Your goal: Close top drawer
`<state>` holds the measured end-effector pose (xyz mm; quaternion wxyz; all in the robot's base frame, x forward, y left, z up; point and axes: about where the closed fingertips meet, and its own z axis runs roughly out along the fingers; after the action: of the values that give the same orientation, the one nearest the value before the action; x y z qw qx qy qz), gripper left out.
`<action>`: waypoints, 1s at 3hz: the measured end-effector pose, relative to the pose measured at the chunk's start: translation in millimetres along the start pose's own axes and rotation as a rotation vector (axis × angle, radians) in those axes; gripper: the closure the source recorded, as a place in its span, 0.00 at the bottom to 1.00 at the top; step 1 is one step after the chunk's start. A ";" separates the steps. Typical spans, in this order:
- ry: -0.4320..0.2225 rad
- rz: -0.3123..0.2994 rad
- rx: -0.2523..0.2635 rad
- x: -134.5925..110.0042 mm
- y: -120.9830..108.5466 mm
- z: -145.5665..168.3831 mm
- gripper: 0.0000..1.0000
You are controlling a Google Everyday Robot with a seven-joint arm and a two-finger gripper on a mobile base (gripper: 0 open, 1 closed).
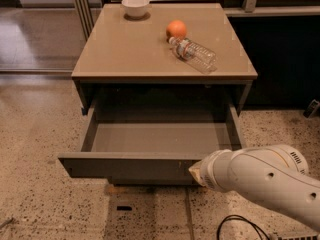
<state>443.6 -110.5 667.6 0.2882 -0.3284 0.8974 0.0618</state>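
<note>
The top drawer (pixel 145 166) is being shown pulled well out from under the counter (pixel 125 49). Its flat, handleless grey-brown front is facing the camera and its smooth grey inner tray is lying open to view. A few small pale scuffs are being shown on the front, one of them just left of the gripper (pixel 196 171).

The gripper is being held low at the right part of the drawer front, at the tip of a thick white arm (pixel 265 179) that is reaching in from the lower right corner. Its pale tip is being seen right against the front panel. Whether the gripper is apart or together cannot be told, as it is being hidden by the rounded wrist. The arm's shell is being seen as glossy and smooth, with small dark round holes and a patch of short ribbed slots.

The counter is being presented as a flat, matte beige square with a thin edge. On it, a small round white bowl (pixel 135 6) is sitting at the far edge. A round orange (pixel 176 29) is lying just beside the cap end of a clear ribbed plastic bottle (pixel 196 56), which is lying on its side. A label band is being shown on the bottle, but its writing cannot be read.

The floor (pixel 40 134) is being shown as pale speckled stone, and a thin black cable (pixel 240 225) is curling on it under the arm.
</note>
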 end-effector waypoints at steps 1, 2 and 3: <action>0.009 0.001 0.009 0.2 -1.6 -0.8 1.00; 0.033 0.025 0.027 -2.1 -14.1 10.7 1.00; 0.046 0.060 0.049 -14.9 -28.2 31.7 1.00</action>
<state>485.6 -114.6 651.9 0.2734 -0.2956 0.9145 0.0408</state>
